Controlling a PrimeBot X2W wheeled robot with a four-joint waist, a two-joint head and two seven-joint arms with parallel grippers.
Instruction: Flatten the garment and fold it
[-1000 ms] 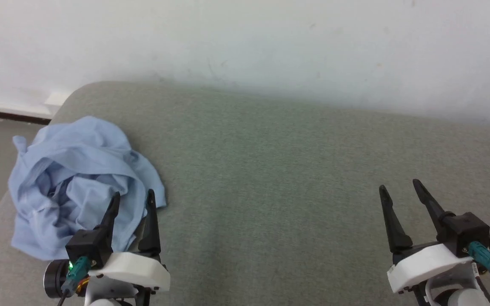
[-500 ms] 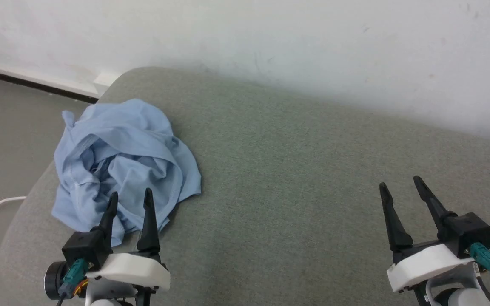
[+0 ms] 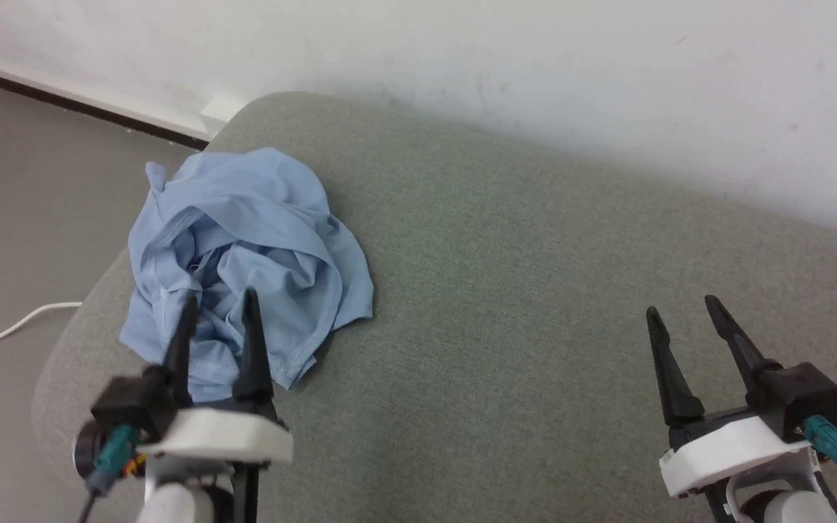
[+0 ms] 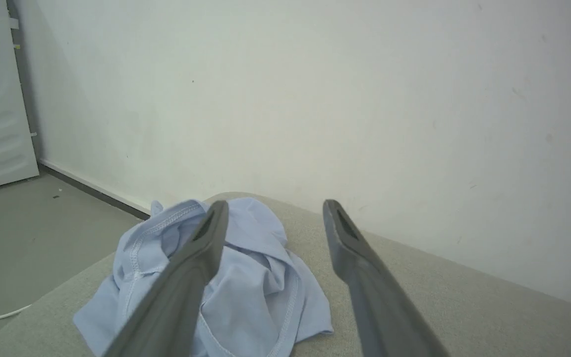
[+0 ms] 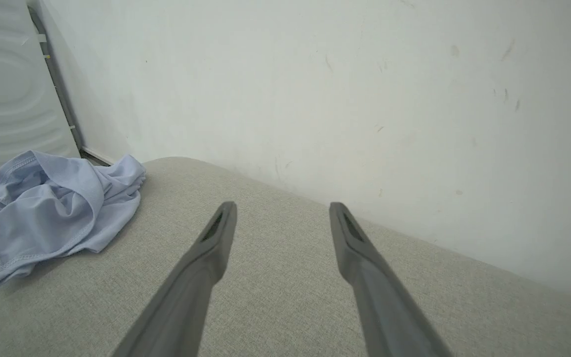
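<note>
Blue garment (image 3: 259, 232) bunched at cushion (image 3: 535, 327) left edge; cushion stretches rightward.

Soft, even light — left hand (image 3: 219, 305) motion-blurred; faint shadows.

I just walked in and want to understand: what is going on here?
A two-armed robot faces a grey-green padded surface. The garment, a light blue T-shirt, lies crumpled near its left end, not yet flattened. The left gripper hovers open at the shirt's near edge, holding nothing. The right gripper is open over bare padding, apart from the shirt.
</note>
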